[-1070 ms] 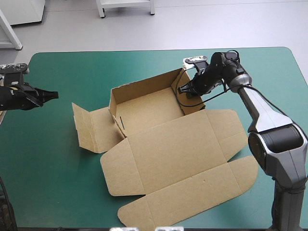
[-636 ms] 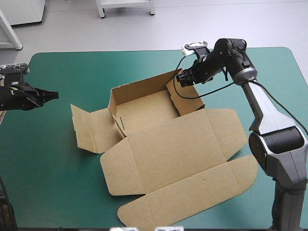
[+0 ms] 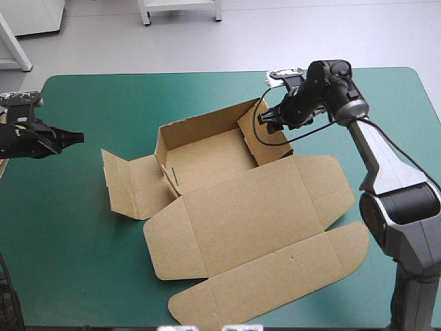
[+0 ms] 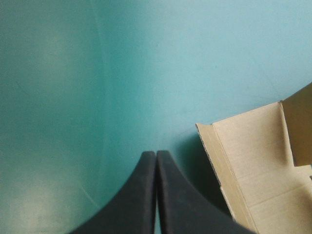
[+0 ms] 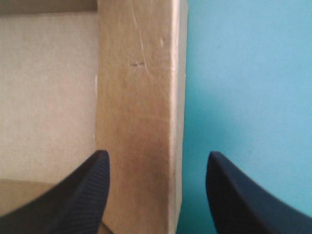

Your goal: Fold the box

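Jaws of right gripper [image 5: 157,155] apart over raised wall of brown cardboard box [image 3: 238,207]; left gripper [image 4: 156,154] closed tight over teal-green cover [image 3: 76,255].

Nothing legible shows in any view — no lettering, label, brand, number or sign. The box [image 3: 234,207] is plain brown board. On its raised wall [image 5: 141,107], at about 1 o'clock on the table, there is one small dark mark [image 5: 139,63] straight ahead of the right gripper [image 5: 157,155] — a scratch-like cross, not a readable character.
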Robot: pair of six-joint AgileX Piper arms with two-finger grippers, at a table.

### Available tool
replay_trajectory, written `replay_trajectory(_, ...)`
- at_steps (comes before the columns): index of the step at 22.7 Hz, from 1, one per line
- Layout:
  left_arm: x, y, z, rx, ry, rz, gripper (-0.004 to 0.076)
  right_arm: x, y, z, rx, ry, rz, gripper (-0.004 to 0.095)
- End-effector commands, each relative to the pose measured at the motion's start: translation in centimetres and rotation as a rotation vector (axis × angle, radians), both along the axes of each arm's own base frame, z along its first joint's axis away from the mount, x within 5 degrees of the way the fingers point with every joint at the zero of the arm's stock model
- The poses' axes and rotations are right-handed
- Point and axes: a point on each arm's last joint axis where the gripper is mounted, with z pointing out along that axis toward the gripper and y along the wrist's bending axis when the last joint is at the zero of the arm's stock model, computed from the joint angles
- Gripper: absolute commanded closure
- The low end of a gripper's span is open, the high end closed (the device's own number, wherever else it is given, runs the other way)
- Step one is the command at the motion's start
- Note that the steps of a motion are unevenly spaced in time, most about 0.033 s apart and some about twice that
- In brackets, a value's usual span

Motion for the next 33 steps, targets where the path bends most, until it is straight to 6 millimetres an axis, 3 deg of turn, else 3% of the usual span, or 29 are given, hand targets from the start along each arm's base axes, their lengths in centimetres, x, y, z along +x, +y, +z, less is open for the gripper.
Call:
replay_trajectory(1,-0.4,-0.2,2.0,0.000,-0.098,0.014,0.0733,-1.8,-0.2,4.0,0.026,-0.097,0.024,0.0353)
replay_trajectory(6,-0.4,-0.2,2.0,0.000,-0.102,0.014,0.0733,-1.5,-0.1,3.5,0.021,-0.088,0.027,0.0353)
replay_trajectory(12,-0.4,-0.2,2.0,-0.003,-0.099,0.013,0.0733,-0.4,0.3,0.6,0.013,-0.012,0.027,0.0352)
replay_trajectory(21,-0.4,-0.3,2.1,-0.018,-0.103,0.008,0.0733,0.3,0.7,-2.2,0.015,0.057,0.030,0.0354)
replay_trajectory(26,-0.4,-0.3,2.0,-0.020,-0.097,0.006,0.0733,0.5,0.8,-2.5,0.025,0.064,0.029,0.0364)
replay_trajectory(27,-0.4,-0.3,2.0,-0.020,-0.095,0.005,0.0733,0.5,0.8,-2.5,0.025,0.064,0.029,0.0391)
replay_trajectory(28,-0.4,-0.4,2.0,-0.020,-0.095,0.005,0.0733,0.4,0.8,-2.5,0.024,0.070,0.031,0.0524)
replay_trajectory(29,-0.4,-0.4,2.0,-0.020,-0.095,0.005,0.0733,0.4,0.8,-2.5,0.018,0.073,0.032,0.0743)
replay_trajectory(30,-0.4,-0.4,2.0,-0.020,-0.095,0.005,0.0733,0.4,0.8,-2.6,0.011,0.070,0.037,0.0874)
replay_trajectory(33,-0.4,-0.3,2.0,-0.020,-0.095,0.005,0.0733,0.4,0.4,-2.0,-0.025,0.042,0.037,0.0907)
